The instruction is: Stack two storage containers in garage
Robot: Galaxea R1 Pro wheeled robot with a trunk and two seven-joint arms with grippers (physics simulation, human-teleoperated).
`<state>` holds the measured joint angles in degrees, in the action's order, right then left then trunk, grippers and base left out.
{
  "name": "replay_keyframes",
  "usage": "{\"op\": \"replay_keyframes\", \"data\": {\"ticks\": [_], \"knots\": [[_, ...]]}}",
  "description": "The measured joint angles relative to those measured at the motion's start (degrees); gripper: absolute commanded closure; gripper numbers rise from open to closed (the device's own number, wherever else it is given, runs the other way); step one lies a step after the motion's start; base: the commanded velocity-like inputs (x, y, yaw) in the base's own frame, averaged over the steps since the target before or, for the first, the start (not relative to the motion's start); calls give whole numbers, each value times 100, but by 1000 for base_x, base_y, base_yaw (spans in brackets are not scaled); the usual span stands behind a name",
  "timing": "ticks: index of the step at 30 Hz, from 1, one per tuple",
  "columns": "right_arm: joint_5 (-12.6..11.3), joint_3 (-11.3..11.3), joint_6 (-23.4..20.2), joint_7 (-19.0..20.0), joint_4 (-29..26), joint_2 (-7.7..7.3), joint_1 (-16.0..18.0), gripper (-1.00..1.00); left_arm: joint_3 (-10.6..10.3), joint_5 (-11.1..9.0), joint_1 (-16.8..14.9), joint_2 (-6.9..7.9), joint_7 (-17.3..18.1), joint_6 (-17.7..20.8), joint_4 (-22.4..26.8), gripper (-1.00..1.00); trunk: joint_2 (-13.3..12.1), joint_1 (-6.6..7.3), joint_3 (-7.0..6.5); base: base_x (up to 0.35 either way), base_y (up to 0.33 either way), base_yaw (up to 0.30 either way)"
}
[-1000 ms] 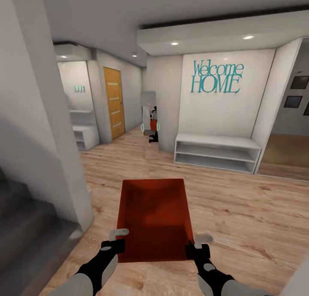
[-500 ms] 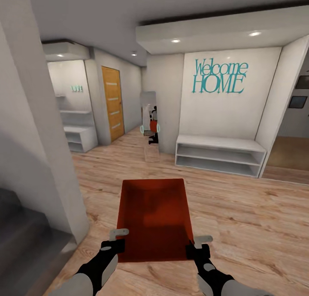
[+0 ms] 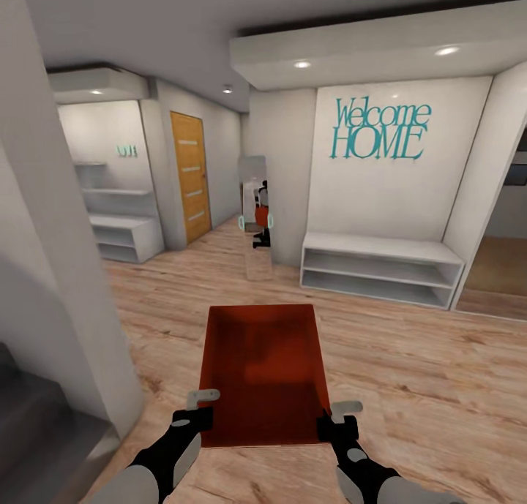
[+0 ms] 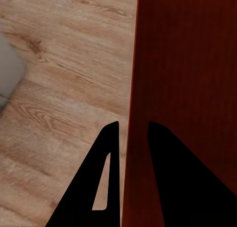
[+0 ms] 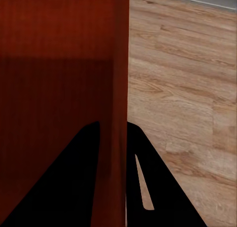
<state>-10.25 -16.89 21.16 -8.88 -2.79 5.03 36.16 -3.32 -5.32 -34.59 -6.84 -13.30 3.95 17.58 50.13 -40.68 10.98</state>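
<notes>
I carry one orange-red open-top storage container (image 3: 262,372) in front of me, above a light wood plank floor (image 3: 410,358). My left gripper (image 3: 203,407) is shut on its left wall near the close corner, and my right gripper (image 3: 335,415) is shut on its right wall. In the left wrist view the thin container wall (image 4: 129,113) runs between the two black fingers (image 4: 106,177). The right wrist view shows the same: the container wall (image 5: 118,88) is pinched between the dark fingers (image 5: 140,182). The container is empty.
A grey wall corner (image 3: 66,270) and dark stair steps (image 3: 36,431) stand close at my left. Ahead are a white bench shelf (image 3: 380,266) under a "Welcome HOME" sign (image 3: 379,131), a tall mirror (image 3: 256,215), an orange-wood door (image 3: 189,175) and another white shelf unit (image 3: 124,233).
The whole view has shifted: the left wall corner has come closer and the hallway scene drew nearer. The container and both grippers hold the same pose in view.
</notes>
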Motion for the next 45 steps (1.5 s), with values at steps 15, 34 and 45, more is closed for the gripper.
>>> {"op": "replay_keyframes", "data": {"ticks": [15,34,45], "knots": [[-2,-1,2,1,1,0,0,100,0,1,0,0,0,-1,0,100,0,0,0,322,0,0],[-3,-1,2,1,1,0,0,100,0,1,0,0,0,0,1,100,0,0,0,322,0,0],[-7,-5,2,1,0,0,0,100,-1,0,0,0,0,0,1,100,0,0,0,322,0,0]]}}
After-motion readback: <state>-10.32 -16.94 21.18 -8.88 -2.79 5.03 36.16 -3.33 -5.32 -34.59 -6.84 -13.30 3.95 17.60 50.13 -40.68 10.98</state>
